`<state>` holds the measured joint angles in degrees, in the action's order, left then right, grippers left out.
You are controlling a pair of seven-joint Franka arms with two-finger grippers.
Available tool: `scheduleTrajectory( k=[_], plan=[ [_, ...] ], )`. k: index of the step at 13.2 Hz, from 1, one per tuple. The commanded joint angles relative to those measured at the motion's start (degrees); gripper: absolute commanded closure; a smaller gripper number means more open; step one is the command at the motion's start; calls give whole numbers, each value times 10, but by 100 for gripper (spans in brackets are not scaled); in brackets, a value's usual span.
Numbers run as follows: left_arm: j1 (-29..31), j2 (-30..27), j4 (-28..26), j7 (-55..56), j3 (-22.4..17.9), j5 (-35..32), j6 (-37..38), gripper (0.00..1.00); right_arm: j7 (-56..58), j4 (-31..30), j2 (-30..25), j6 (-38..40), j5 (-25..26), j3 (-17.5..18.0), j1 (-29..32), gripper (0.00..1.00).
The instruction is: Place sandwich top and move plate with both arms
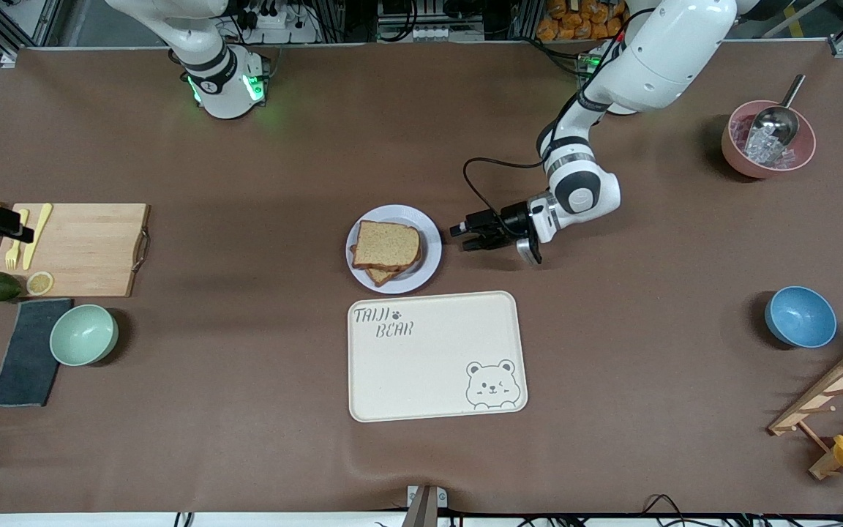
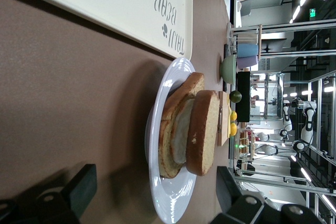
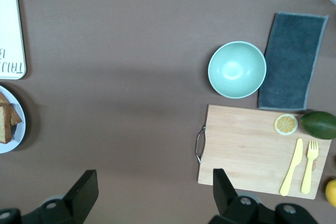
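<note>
Front view: high camera facing the robots, looking steeply down on the whole counter. Left wrist view: low and close, sighting level across the counter at the plate. Right wrist view: high, looking straight down on the cutting board. All three share the plate and the tray.

A cream tray (bear drawing in one corner) lies mid-table. A green bowl sits beside a grey cloth, near a cutting board carrying a yellow fork and knife.
</note>
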<state>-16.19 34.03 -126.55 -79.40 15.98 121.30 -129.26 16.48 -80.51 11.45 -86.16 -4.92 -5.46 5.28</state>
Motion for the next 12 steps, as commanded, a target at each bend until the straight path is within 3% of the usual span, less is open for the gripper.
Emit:
scheduleTrajectory(
  k=[1, 9, 12],
  plan=[
    [0, 27, 26, -29, 6, 20, 5, 0, 6, -117, -72, -66, 13, 10, 4, 4],
    [-15, 53, 67, -43, 12, 20, 5, 35, 4, -145, -92, -100, 17, 12, 2, 3],
    [-27, 67, 81, -44, 12, 25, 5, 42, 4, -158, -101, -105, 17, 12, 3, 3]
  ],
)
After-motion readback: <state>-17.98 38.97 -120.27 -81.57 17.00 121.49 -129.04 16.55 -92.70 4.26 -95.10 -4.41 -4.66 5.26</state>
